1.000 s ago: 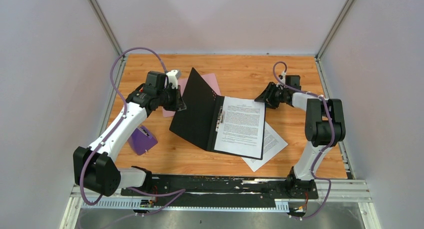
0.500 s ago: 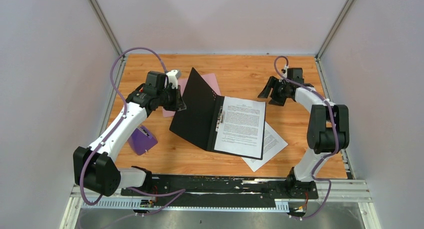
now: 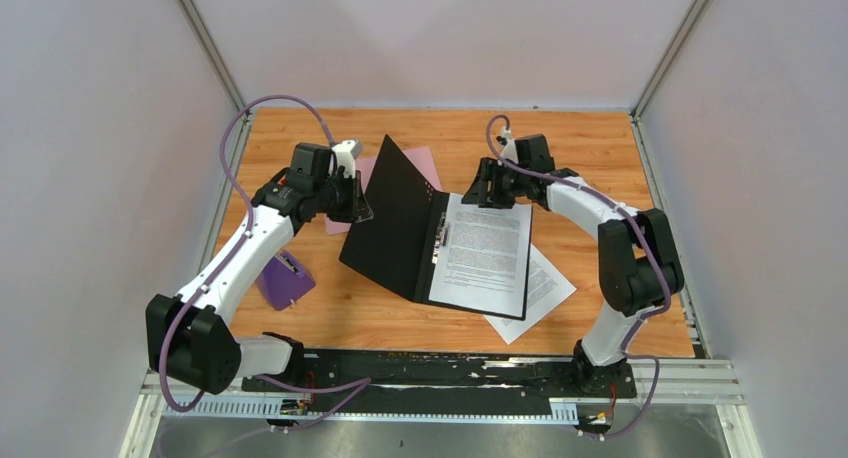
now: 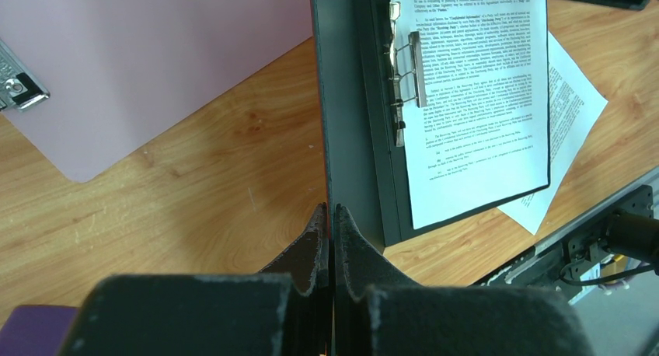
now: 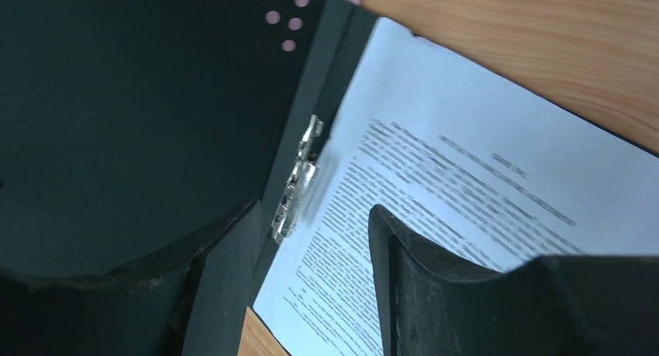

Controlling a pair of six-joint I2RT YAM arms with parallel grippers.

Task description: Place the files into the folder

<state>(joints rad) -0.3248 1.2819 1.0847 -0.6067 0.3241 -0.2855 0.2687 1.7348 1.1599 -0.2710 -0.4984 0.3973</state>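
Swinging in from the far right of the table [image 3: 600, 148], my right gripper [image 3: 497, 190] now hangs over the far edge of the sheet in the folder [image 3: 395, 218], its jaws partly apart with nothing between them. Through the wrist view I look down past them at the metal clip [image 5: 299, 181]. My left gripper [image 3: 358, 206] has not shifted: it is clamped tight on the edge of the folder's left cover, holding it raised.

By my reckoning the job is half done. One of the files [image 3: 485, 253] lies on the folder's right leaf, its left edge at the clip; whether it is clamped there I cannot tell. The second sheet [image 3: 545, 293] is on the table, poking out from under the folder's near right corner, and has yet to go in.

The filed sheet's long axis runs far to near, its heading at the far end. The loose one lies askew to it.
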